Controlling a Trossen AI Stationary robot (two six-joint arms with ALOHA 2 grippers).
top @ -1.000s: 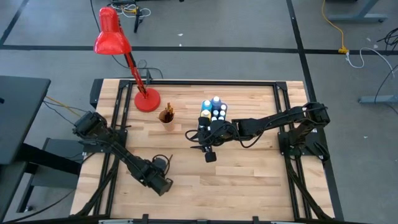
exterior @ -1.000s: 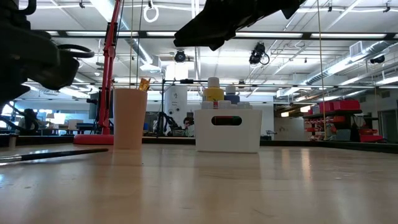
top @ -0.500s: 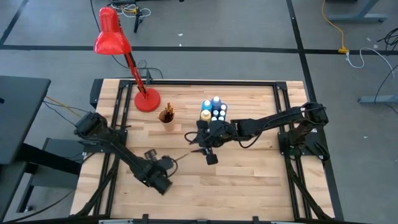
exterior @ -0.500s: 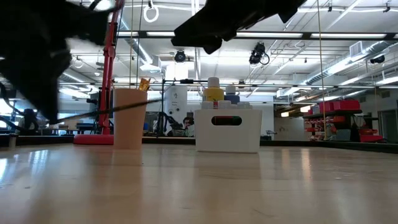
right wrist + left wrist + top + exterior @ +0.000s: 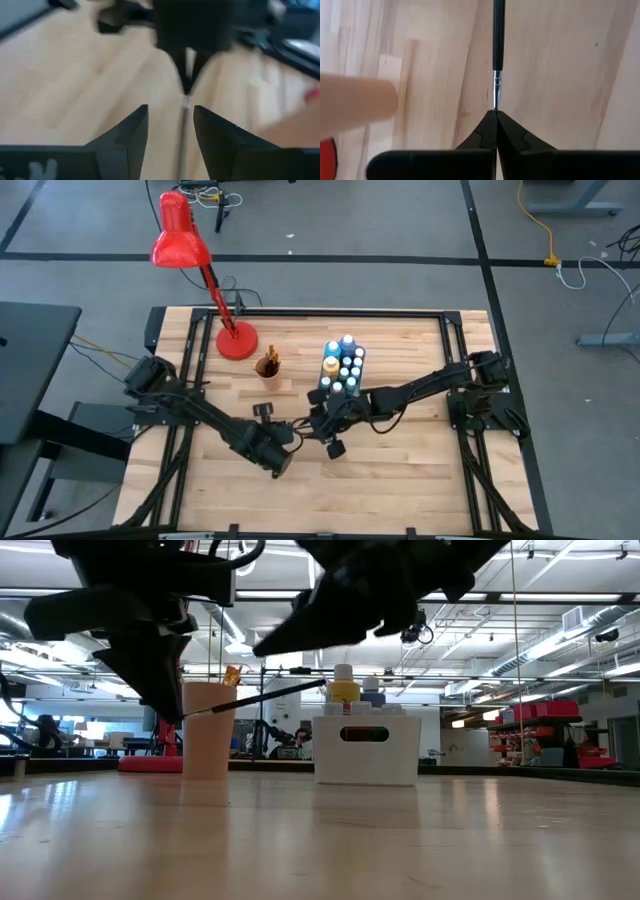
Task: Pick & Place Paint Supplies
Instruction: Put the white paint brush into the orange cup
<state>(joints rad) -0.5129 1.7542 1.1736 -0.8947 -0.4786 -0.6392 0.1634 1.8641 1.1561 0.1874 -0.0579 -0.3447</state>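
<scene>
The left gripper [image 5: 495,114] is pinching the brush [image 5: 498,35] by its tip, handle pointing at 12 o'clock below the right gripper's [image 5: 170,120] parted, empty fingers.

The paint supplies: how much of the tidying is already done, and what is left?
Done: the paint bottles stand in the white box, and some brushes sit in the cup. In hand: the left gripper is shut on a brush, held above the table, with the open right gripper above its shaft. Left: putting this brush away, probably in the cup.
</scene>
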